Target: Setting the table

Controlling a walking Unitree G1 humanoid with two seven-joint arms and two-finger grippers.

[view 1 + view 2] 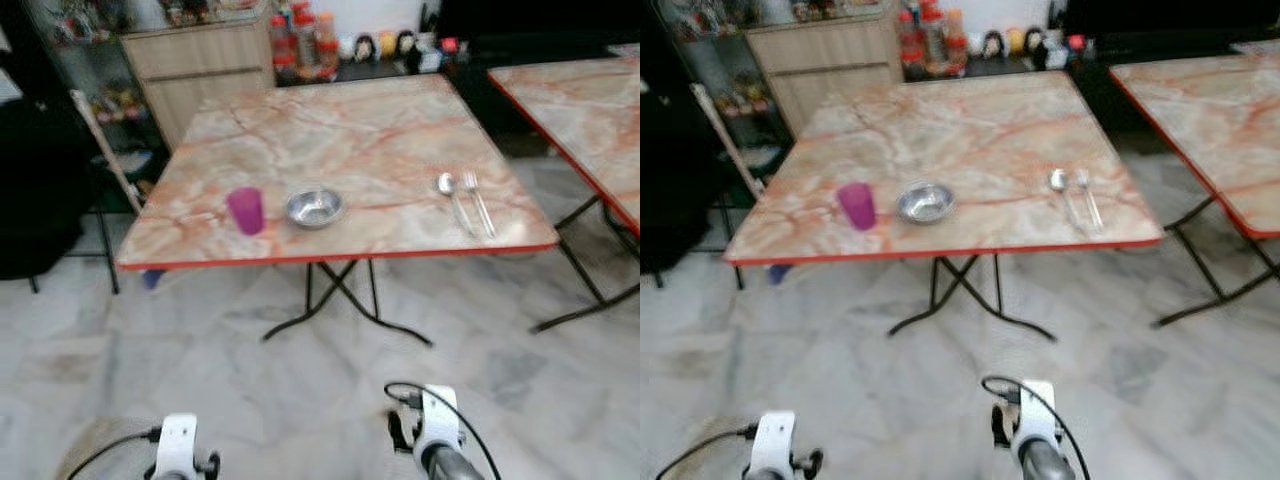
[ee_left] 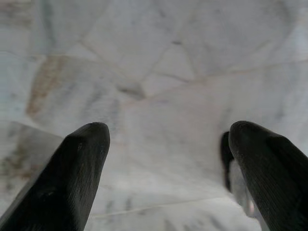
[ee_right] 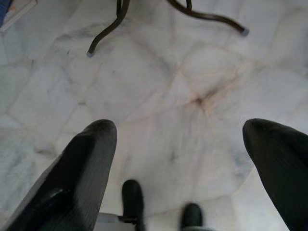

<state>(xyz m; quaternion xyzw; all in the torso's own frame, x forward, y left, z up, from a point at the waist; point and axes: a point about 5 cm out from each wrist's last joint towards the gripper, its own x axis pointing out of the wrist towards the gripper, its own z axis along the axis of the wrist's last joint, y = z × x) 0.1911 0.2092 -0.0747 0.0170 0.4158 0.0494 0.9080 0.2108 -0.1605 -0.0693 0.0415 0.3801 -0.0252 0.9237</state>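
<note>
A square folding table (image 1: pixel 380 130) with a glossy marble-patterned top, peach veined with rust and edged in red, stands on thin black crossed metal legs over a floor (image 1: pixel 250 370) of pale grey-white marble tiles. Along its near edge, from the left: a translucent purple plastic cup (image 1: pixel 246 210), upright and slightly tapered; just beside it, apart, a shallow round steel bowl (image 1: pixel 314 208), shiny and empty; then, well apart toward the right corner, a metal spoon (image 1: pixel 452 198) and a metal fork (image 1: pixel 479 203) lying side by side, parallel, heads pointing away from the robot.

To the table's left a dark chair (image 1: pixel 45 200) stands with a pale stick (image 1: pixel 105 150) leaning beside it. Behind the table is a light wood cabinet (image 1: pixel 200 70), then a low dark shelf crowded with red-capped bottles (image 1: pixel 300 40) and small figurines (image 1: pixel 385 45). A second table (image 1: pixel 590 110) of the same pattern sits at the right.

Both arms hang low over the floor, short of the table. The left gripper (image 2: pixel 168 168) has its matte black, rounded fingers spread wide with nothing between them, bare tile beneath. The right gripper (image 3: pixel 180 163) is likewise spread and empty, with the table's curved black feet (image 3: pixel 103 38) ahead of it on the tiles.
</note>
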